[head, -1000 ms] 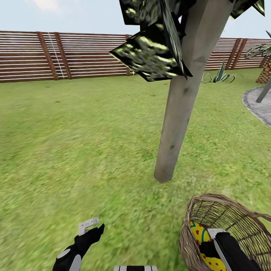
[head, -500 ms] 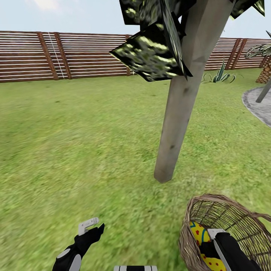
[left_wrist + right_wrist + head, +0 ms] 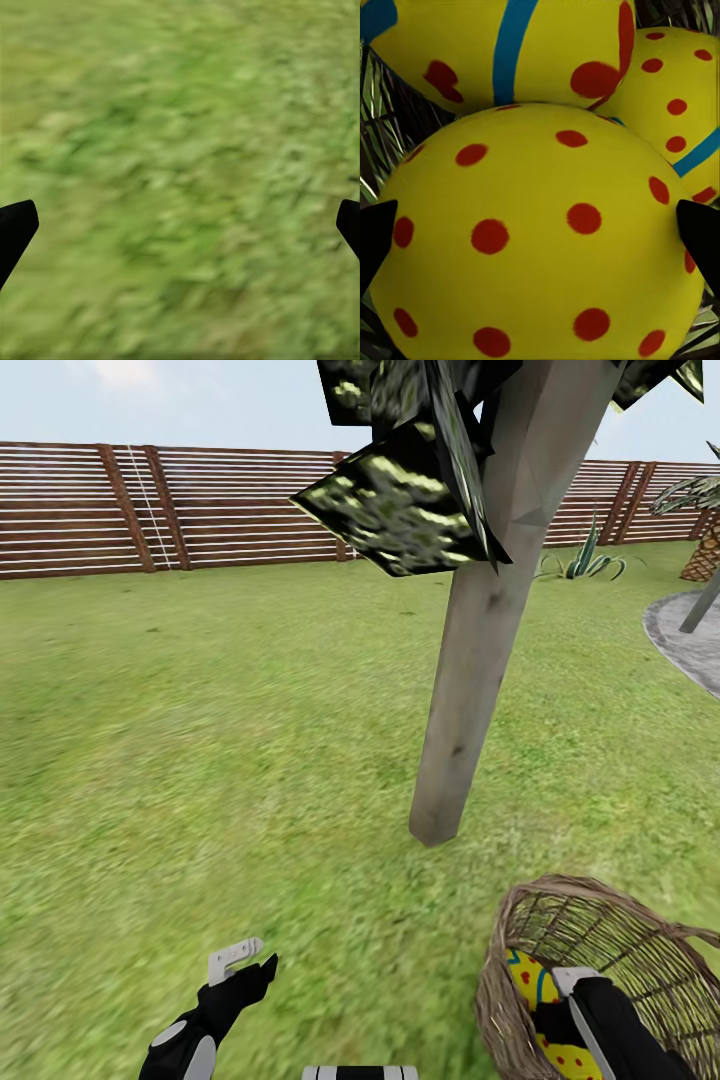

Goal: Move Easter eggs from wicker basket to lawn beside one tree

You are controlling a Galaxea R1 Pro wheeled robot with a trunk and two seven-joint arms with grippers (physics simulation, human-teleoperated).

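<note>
Fingers [image 3: 379, 236] of right gripper [image 3: 540, 232] spread wide, closed on the nearest egg [image 3: 536, 240]. All three eggs sit in the basket [image 3: 560, 905] on the lawn [image 3: 200, 760], just beside the tree [image 3: 470, 690]. Left gripper [image 3: 180, 225] open over bare grass.

Smooth, matt painted eggs [image 3: 540, 240] in an open-weave wicker basket [image 3: 640, 940].
</note>
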